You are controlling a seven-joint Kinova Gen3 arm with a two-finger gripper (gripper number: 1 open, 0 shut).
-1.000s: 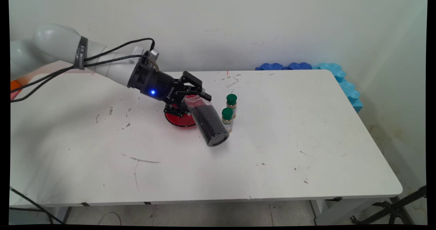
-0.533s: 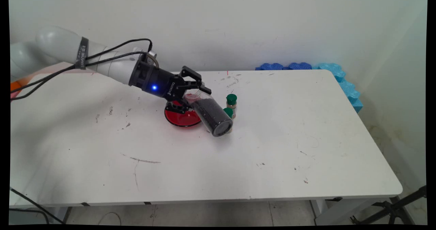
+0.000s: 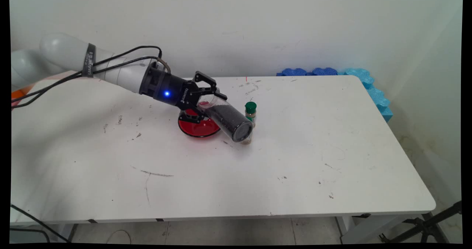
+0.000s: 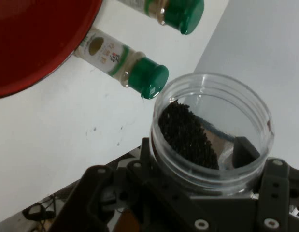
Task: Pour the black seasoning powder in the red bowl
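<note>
Jar of black granules [image 3: 226,119], clear plastic and lidless, is pinched near its open mouth between the jaws of the gripper [image 3: 207,100] and held tilted in the air above the white desk [image 3: 295,160], its closed base pointing down toward the camera and to the right. Over the last second it has swung up and back from a steeper, lower pose, and its base now covers most of the nearer green-capped spice bottle [image 4: 124,65] in the main view. The farther green-capped spice bottle [image 3: 250,112] stands just right of the jar. A red plate [image 3: 195,128] lies under the gripper. In the hand view the granules [image 4: 188,135] sit banked against one wall inside the jar. Blue foam pieces [image 3: 368,86] line the desk's far right edge.
</note>
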